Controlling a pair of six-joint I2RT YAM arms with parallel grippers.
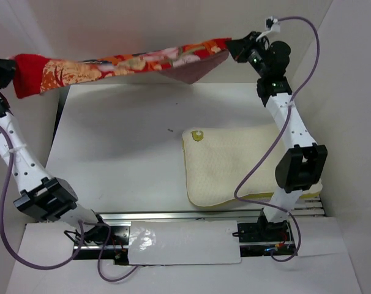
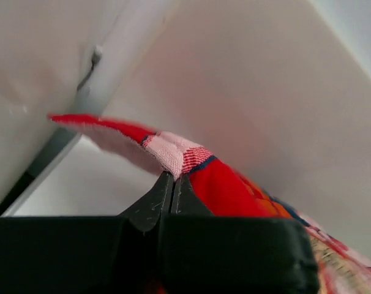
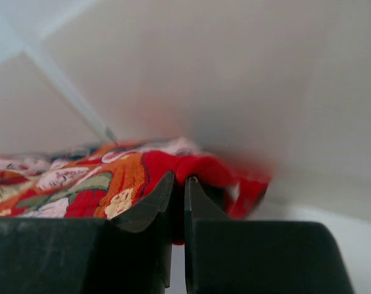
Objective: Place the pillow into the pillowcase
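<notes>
Top external view is showing the pillowcase being held stretched in the air above the far side of the table, with 1 end in each gripper. In the left wrist view, the left gripper is being pressed fully closed on a red corner of the fabric. In the right wrist view, the right gripper is being closed to a thin slit on the opposite red edge.

The pillow is lying flat on the table, below and nearer than the right gripper, well apart from the cloth and untouched.

The step in hand is judged to be the lifting and spreading of the case; insertion is not yet being attempted. Whether the opening is being held apart cannot be told. Next, the case is probably needing to be laid flat on the table beside the pillow, with both pinches being released.
</notes>
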